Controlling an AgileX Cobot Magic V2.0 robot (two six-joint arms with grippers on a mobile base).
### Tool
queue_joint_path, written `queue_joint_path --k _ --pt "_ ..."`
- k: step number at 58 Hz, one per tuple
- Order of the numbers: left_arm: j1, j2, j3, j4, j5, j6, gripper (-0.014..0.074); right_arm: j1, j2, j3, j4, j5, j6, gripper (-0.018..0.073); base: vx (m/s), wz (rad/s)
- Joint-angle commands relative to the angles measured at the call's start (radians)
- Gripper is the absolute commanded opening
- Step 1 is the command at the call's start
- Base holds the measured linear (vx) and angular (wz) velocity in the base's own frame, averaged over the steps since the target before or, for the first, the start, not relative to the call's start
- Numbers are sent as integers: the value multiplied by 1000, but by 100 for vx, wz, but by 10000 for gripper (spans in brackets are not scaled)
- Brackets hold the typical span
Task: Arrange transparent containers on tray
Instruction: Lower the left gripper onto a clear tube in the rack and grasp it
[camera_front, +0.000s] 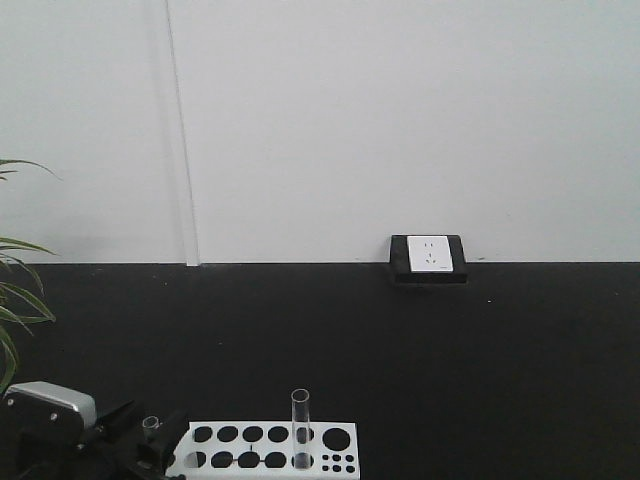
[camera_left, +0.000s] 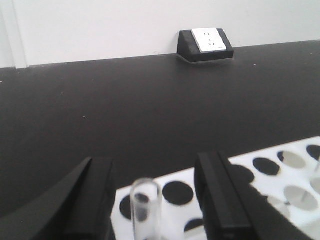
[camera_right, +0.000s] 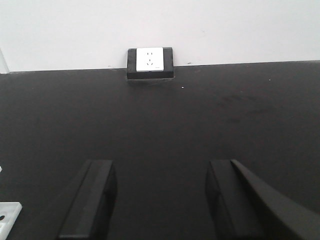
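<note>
Left hand (camera_left: 155, 167): it is at the near left of the table, over the left end of the rack. Its two black fingers (camera_left: 97, 200) are spread wide, one on each side of the first test tube, and a gap shows on both sides, so nothing is clamped.
First test tube (camera_left: 145, 202): it stands upright between the left fingers with the open rim up. The front view shows it (camera_front: 151, 428) at the left end of the rack. I cannot tell if its bottom sits in a hole.
Rack (camera_front: 262, 447): a white plate with two rows of round holes and some small holes at its right end. It lies at the near edge of the table, in the middle.
Second test tube (camera_front: 300, 430): it stands upright in a hole toward the right part of the rack, well apart from the left hand.
Right hand (camera_right: 160, 165): it hangs over bare table to the right of the rack, fingers spread apart and nothing between them. Only a white corner of the rack (camera_right: 7, 222) shows at its near left.
Table (camera_front: 400, 350): a black, matt surface that reaches to the wall.
Plant (camera_front: 5, 365): some green leaves at the left edge.
Socket (camera_front: 429, 255): a white socket in a black sloped block, at the far edge of the table, right of the middle.
Wall (camera_front: 400, 120): plain white, behind the table.
</note>
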Motion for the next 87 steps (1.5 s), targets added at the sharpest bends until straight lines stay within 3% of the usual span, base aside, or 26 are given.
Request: queue_joint_path --k 1,32,46,69,87 --pt "-6 -2 -53 -3 -59 3 479 -5 4 -32 -5 -76 -3 469 0 0" --pt "-6 105 -72 -10 -124 8 457 -5 4 -32 -5 -76 -3 469 0 0" --pt "-6 111 -72 -10 -129 8 364 -5 4 -32 -5 -76 -3 469 0 0" --pt "-6 49 -72 -10 -128 20 117 -5 4 -32 -5 -76 -3 467 0 0" --pt "-6 -147 -79 -10 -39 60 93 -5 4 -32 -5 -81 -3 468 0 0"
